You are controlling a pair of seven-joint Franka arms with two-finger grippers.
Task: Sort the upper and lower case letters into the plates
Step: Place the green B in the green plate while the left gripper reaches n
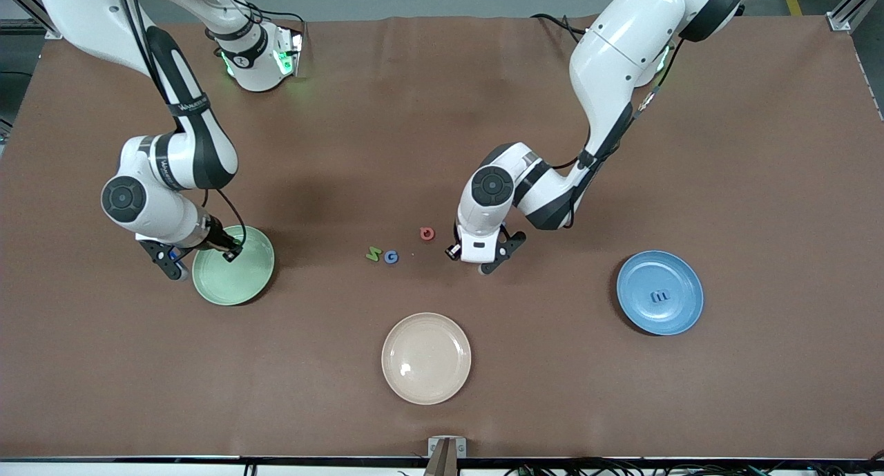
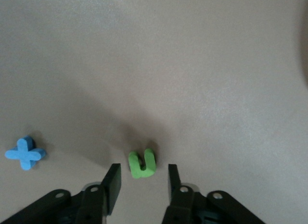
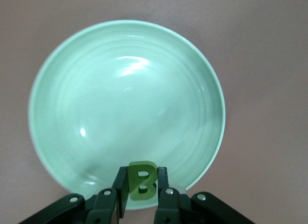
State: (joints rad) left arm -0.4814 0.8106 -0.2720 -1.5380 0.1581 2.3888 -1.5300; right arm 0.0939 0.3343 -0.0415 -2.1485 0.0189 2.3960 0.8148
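Beige plate (image 1: 426,358) idle; right hand (image 3: 142,191) grips green B (image 3: 142,180), left hand (image 2: 141,180) half-open.

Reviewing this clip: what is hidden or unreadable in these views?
- Front view: the green u and blue x are hidden under the left arm's wrist.
- Front view: the green B in the right gripper is hidden by that wrist.
- Front view: the blue letter on the blue plate is too small to read.

In the front view the left gripper (image 1: 489,260) hides the green letter (image 2: 142,164) between its fingers. The blue letter (image 1: 660,296) is too small to read.
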